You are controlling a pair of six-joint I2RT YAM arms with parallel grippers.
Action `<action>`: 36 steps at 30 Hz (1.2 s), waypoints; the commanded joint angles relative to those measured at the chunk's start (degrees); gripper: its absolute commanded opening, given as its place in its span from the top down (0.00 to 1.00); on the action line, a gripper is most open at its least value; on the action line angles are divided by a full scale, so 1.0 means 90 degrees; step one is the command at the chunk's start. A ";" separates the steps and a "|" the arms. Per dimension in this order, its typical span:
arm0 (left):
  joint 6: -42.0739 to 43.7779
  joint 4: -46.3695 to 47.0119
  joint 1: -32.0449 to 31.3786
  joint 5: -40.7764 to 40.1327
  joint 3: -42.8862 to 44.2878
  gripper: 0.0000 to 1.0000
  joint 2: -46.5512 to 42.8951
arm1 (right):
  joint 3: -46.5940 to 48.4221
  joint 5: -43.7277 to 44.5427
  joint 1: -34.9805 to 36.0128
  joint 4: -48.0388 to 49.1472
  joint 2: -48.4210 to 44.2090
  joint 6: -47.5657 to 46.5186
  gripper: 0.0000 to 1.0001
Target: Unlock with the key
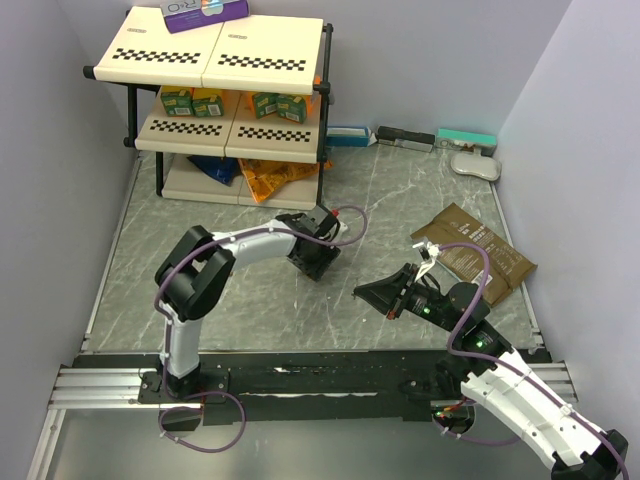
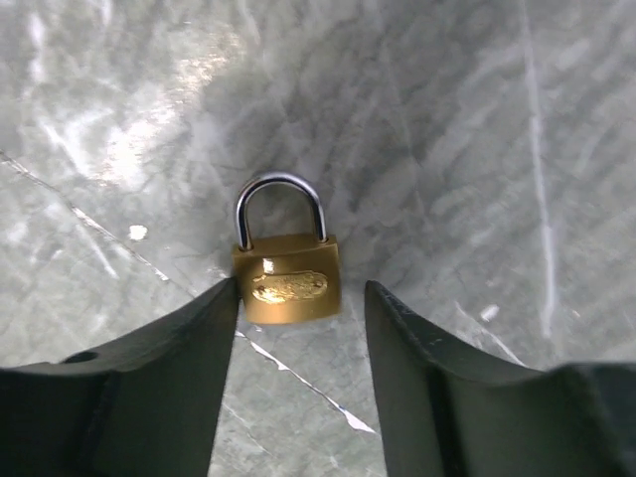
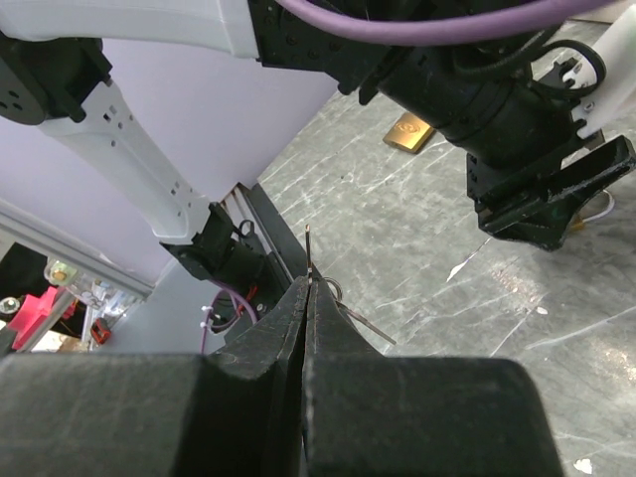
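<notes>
From above, the left arm (image 1: 250, 245) rises from its base at 7 o'clock on the table (image 1: 250, 320), folds at a high elbow and runs out toward 3 o'clock. Its wrist is bent down, so the left gripper (image 1: 320, 268) points at the table near the middle, in front of the shelf (image 1: 225, 60). The right arm (image 1: 520, 390) comes in from 5 o'clock and is held level well above the table, pointing toward 10 o'clock. The right gripper (image 1: 362, 292) sits at 4 o'clock from the left one, near it but apart. A brown packet (image 1: 475, 255) lies at 2 o'clock from it. The key is too small to make out here.

The left wrist camera looks almost straight down. A brass padlock (image 2: 288, 283) lies flat on the table, shackle toward 12 o'clock, between the two fingers. The jaws stand partly open astride its lower body. The finger at 9 o'clock meets the padlock's corner, the one at 3 o'clock stands just clear, and nothing is gripped.

In the right wrist view the fingers are pressed fully together. They pinch the key (image 3: 308, 248), whose thin dark blade sticks up at 12 o'clock from the tips. A small key ring (image 3: 335, 289) hangs just beside them at 3 o'clock. The left arm fills the upper frame.
</notes>
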 commanded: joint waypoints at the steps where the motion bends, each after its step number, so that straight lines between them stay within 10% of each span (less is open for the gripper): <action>1: -0.0243 -0.0349 -0.0079 -0.0674 0.0162 0.48 0.0348 | -0.0010 0.0067 -0.0021 0.0133 -0.0204 0.0094 1.00; 16: -0.0790 -0.0243 -0.0040 -0.0411 0.0299 0.99 0.0622 | 0.0048 0.0184 -0.0031 -0.0130 -0.0213 -0.0042 1.00; 36: -0.2430 0.1544 0.0712 0.1912 -0.0891 0.99 -0.1125 | 0.0156 0.1589 0.0700 -0.0863 0.0684 0.0026 1.00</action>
